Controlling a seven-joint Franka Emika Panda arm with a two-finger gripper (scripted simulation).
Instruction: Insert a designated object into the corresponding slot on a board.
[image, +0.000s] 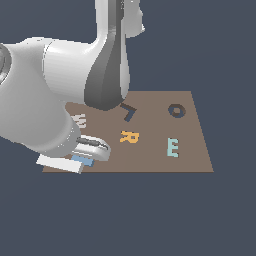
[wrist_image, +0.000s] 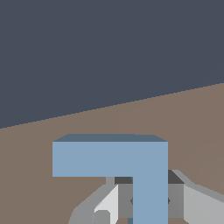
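So my pincer (image: 85, 159) is down at the near corner of the brown board (image: 195, 150), on the exterior view's left, clamped on the light-blue L block (wrist_image: 131, 164); wrist view shows its stem right between my fingers (wrist_image: 199, 205). The dark L slot (image: 128, 112) sits further back, mid-board, well apart, with the orange R (image: 129, 136) just in front of it.

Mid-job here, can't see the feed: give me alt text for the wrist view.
A light-blue L block fills the lower centre, its long leg running down between the grey gripper fingers. Behind it lies the bare brown board, with dark blue-grey background beyond its edge.
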